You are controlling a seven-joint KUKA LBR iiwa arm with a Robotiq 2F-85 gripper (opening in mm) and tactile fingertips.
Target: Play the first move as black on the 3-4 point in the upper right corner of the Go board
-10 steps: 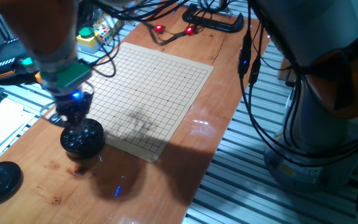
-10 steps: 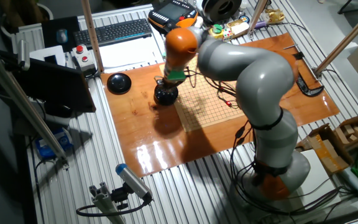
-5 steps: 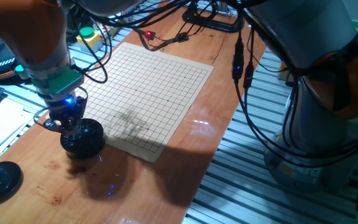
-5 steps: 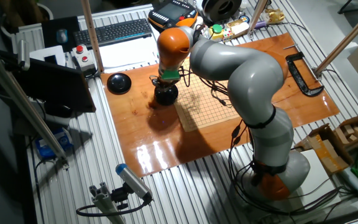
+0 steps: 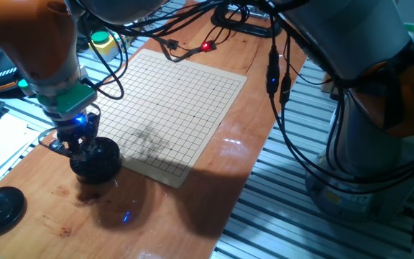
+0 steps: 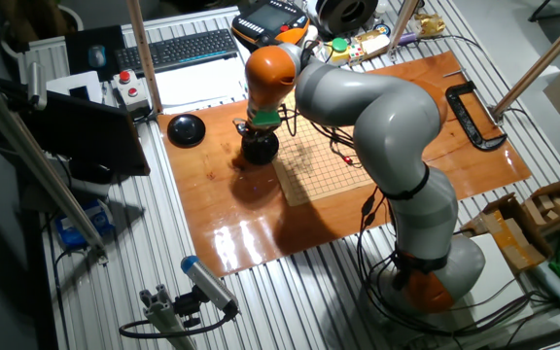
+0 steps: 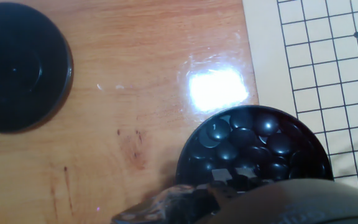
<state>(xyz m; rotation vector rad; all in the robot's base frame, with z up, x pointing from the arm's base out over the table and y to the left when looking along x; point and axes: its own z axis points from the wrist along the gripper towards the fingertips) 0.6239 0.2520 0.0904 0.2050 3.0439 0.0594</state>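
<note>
My gripper (image 5: 85, 150) sits low over the bowl (image 7: 253, 152) of black stones (image 7: 244, 138), just beside the board (image 5: 175, 108). My fingers are slightly apart; whether they are moving, I cannot tell. The lid (image 7: 20, 65) lies apart on the table (image 7: 148, 74).

Table top (image 5: 250, 155): varnished reddish-brown wood, glossy, throws bright glare in the hand view; a few dark scuffs at lower left of that frame. Go board (image 5: 182, 108): thin matt tan sheet, looks like paper or card, fine black printed lines. Bowl (image 7: 253, 152): black, smooth, slight sheen. Stones (image 7: 244, 137) inside: black, glossy, each with a highlight. Lid (image 7: 20, 65), upper left: black, satin. Surround (image 5: 293, 216): ribbed bare aluminium profile. Arm casing (image 6: 397, 117): smooth grey, semi-gloss, orange joints.
</note>
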